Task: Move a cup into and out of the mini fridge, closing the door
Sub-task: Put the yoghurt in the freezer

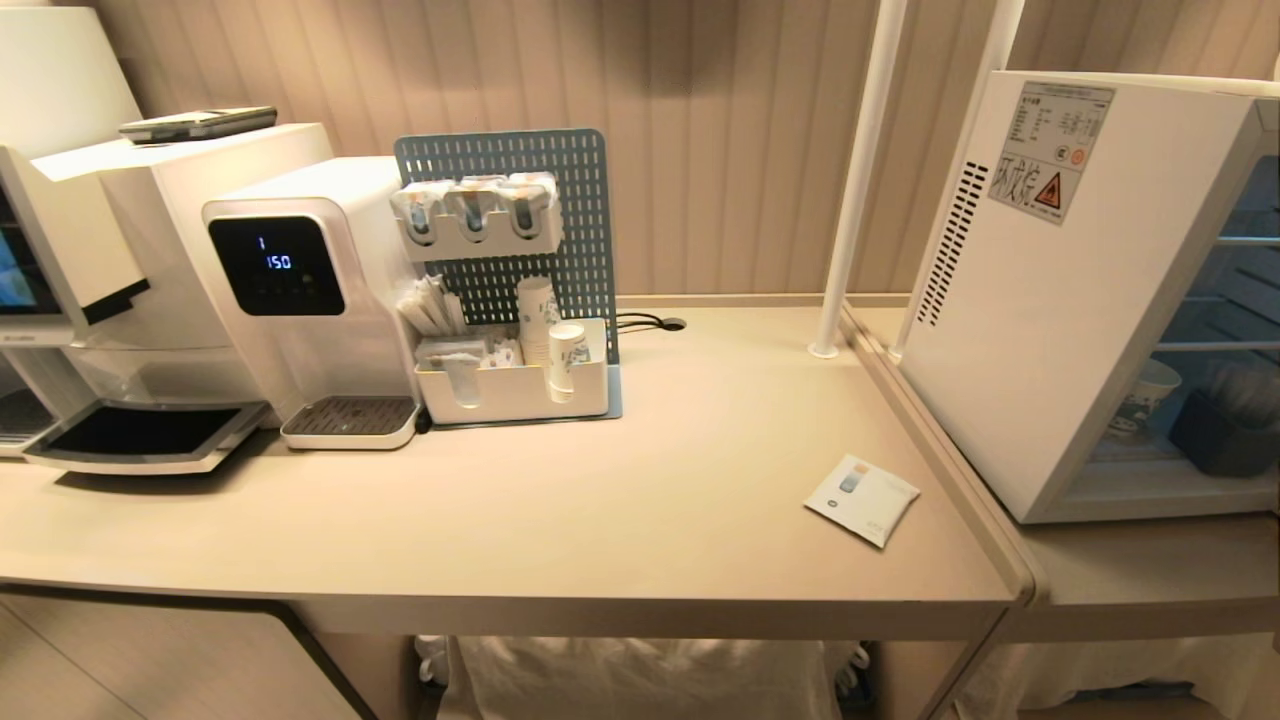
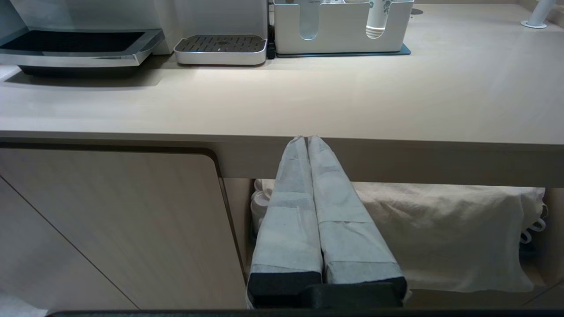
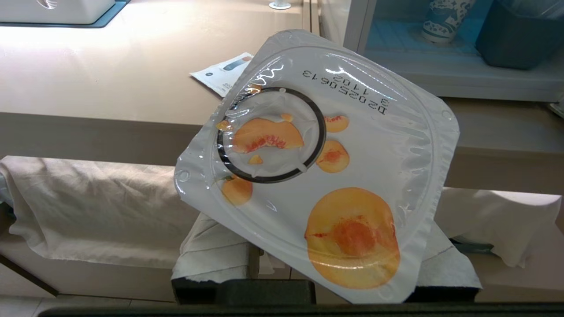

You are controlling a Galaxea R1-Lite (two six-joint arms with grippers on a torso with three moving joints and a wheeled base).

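Observation:
The cup [image 3: 317,158] fills the right wrist view: a small white cup with a sealed foil top printed with peach slices. My right gripper [image 3: 326,220] is shut on it, with cloth-wrapped fingers [image 3: 211,251] showing on both sides under it, in front of the counter's edge. The white mini fridge [image 1: 1060,300] stands at the right end of the counter. Its front shows wire shelves and a blue-lit inside [image 3: 396,39]. I cannot tell whether the door is open or I look through its glass. My left gripper [image 2: 307,140] is shut and empty, just below the counter edge.
Inside the fridge stand a patterned paper cup [image 1: 1145,395] and a dark bin [image 1: 1225,430]. A white sachet [image 1: 862,498] lies on the counter [image 1: 600,500] near the fridge. A water dispenser [image 1: 300,290], a white organiser box [image 1: 510,385] and two white poles [image 1: 860,180] stand further back.

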